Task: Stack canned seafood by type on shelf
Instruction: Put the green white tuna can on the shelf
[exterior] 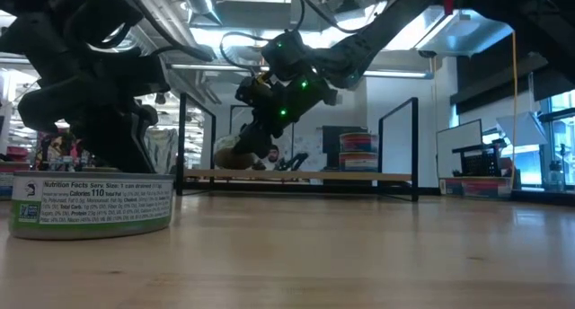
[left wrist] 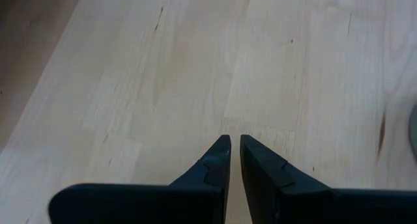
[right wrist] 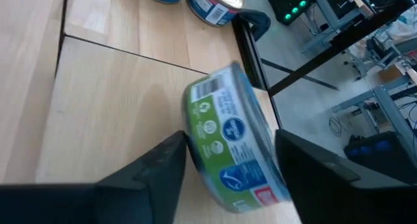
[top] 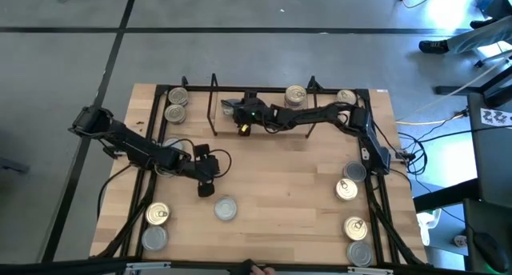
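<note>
Pale plank tabletop (top: 272,187), smooth. My right gripper (right wrist: 228,165) releases a green-labelled round tin (right wrist: 231,142) over the wire-framed shelf (top: 264,131); label seen only at wrist. My left gripper (left wrist: 234,152), nearly closed, empty.

a light wooden tabletop (top: 272,179) is lying inside a black metal frame (top: 382,197) on a grey floor (top: 240,35) crossed by dark lines. cables (top: 432,131) are trailing over the floor to the right of the table. a stack of coloured tins (exterior: 358,153) is sitting on the shelf.
</note>
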### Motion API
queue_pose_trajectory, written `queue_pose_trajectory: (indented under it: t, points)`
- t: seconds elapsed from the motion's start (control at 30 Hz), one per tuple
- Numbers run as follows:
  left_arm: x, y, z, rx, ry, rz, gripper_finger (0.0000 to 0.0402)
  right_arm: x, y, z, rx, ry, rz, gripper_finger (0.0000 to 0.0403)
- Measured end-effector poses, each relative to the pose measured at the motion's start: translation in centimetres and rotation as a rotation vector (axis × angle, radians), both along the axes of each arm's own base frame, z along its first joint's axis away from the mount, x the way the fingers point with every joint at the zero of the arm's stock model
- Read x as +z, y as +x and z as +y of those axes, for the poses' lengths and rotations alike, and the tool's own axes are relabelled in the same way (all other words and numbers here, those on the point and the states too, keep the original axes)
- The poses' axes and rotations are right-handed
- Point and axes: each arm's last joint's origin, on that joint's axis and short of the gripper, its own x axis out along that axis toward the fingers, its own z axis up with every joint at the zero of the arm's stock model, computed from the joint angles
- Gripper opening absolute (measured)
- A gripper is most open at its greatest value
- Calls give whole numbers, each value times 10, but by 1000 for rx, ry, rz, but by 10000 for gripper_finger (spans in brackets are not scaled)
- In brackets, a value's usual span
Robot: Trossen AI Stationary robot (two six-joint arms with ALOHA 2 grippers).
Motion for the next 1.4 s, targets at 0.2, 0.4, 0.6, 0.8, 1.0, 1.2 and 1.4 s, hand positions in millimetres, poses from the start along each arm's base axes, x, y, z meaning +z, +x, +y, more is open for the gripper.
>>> queue_pose_trajectory:
  t: [0.2, 0.4, 0.6, 0.8, 1.0, 1.2, 1.4]
  points:
    - [0, 0, 0, 0, 0, 0, 33, 0, 0, -1, -34, 2, -6, 299]
    - [0, 0, 0, -1, 0, 1, 33, 11, -4, 4, -43, 31, -6, 309]
    - [0, 0, 0, -3, 2, 4, 33, 23, -11, 13, -98, 126, 11, 296]
    - [0, 0, 0, -7, 6, 5, 33, 17, -17, 6, -231, 272, -25, 280]
    - [0, 0, 0, -12, 8, 6, 33, 15, -21, -7, -317, 404, -93, 278]
    - [0, 0, 0, -21, 16, 9, 33, 14, -23, -10, -319, 472, -108, 278]
    - [0, 0, 0, -25, 18, 9, 33, 12, -24, -9, -324, 474, -80, 278]
